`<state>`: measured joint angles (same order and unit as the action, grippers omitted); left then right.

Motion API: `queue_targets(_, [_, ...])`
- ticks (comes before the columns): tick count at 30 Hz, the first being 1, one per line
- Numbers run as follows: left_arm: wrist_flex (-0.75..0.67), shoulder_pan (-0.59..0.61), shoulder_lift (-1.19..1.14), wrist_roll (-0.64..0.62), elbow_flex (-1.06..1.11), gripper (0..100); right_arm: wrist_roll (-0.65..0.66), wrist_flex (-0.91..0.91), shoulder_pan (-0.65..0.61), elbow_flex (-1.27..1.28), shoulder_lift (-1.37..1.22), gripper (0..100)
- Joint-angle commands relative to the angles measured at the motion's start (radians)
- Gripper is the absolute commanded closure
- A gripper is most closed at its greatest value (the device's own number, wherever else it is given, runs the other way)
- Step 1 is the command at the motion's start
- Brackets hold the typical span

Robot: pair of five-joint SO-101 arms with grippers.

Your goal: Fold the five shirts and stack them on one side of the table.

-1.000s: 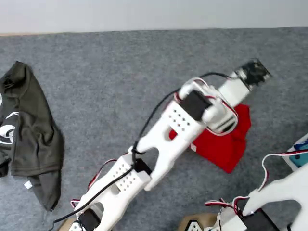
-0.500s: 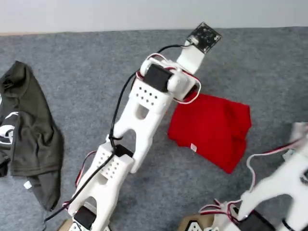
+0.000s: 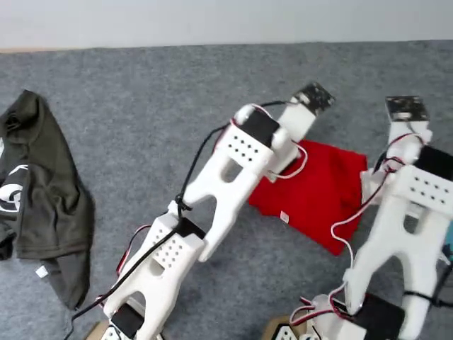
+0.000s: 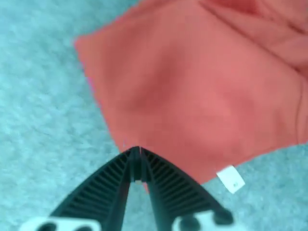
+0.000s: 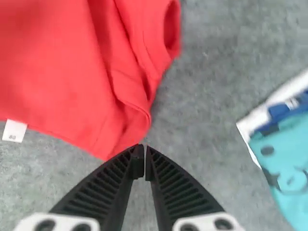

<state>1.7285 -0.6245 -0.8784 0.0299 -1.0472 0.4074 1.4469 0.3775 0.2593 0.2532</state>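
High view, by descending size.

1. Table (image 3: 141, 106): grey, felt-like.
2. Dark shirt (image 3: 42, 184): 9 o'clock edge, spread loose, evidently awaiting folding.
3. Red shirt (image 3: 322, 195): about 3 o'clock of centre, already a compact fold.
4. Teal garment (image 5: 284, 163): beyond the red shirt's 3 o'clock side, probably the stack.
5. Left gripper (image 4: 136, 159): clenched, empty, over the red shirt's 9 o'clock edge.
6. Right gripper (image 5: 141, 155): clenched, empty, by the opposite edge, likely flanking the fold for transfer.
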Motion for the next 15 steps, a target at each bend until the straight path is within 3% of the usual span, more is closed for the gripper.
queue_targets(1, [-0.060, -0.018, 0.034, -0.008, 0.045, 100, 0.009, -0.082, -0.025, -0.009, -0.044, 98.0])
queue_targets(5, [-0.141, -0.034, 0.006, -0.008, 0.090, 100, 0.020, -0.154, -0.030, -0.008, -0.127, 87.7])
queue_targets(8, [-0.143, -0.043, -0.049, -0.005, 0.081, 100, 0.120, -0.188, -0.030, -0.008, -0.188, 79.9])
queue_targets(15, [-0.110, -0.038, -0.150, -0.003, 0.013, 100, 0.270, -0.199, -0.035, -0.006, -0.260, 79.1])
